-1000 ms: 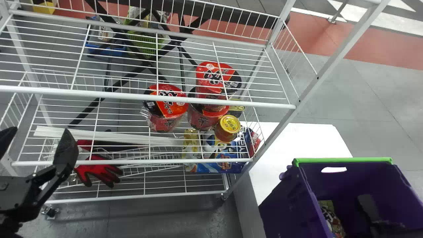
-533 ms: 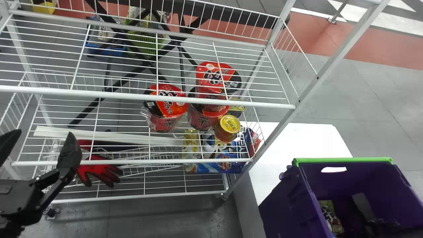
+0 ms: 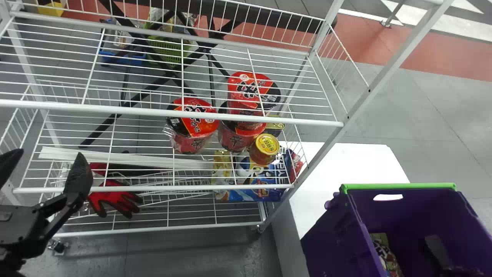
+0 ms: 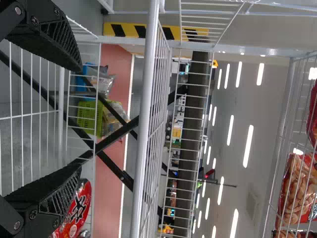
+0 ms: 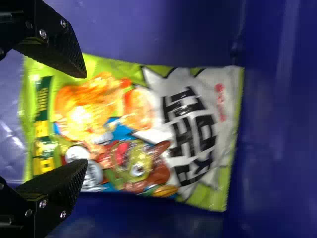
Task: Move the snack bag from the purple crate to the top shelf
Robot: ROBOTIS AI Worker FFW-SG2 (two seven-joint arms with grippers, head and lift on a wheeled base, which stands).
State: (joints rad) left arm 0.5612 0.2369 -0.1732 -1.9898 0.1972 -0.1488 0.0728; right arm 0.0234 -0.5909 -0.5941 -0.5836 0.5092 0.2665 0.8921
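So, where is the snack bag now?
The snack bag lies in the purple crate, at the head view's lower right, near the left wall; the right wrist view shows it close to the right tool.

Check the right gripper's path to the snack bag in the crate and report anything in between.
Nothing visible stands in between: the right gripper is open over the snack bag. The walls of the purple crate rise beside the bag, not between it and the gripper.

snack bag | green-white, printed | front showing | inside purple crate
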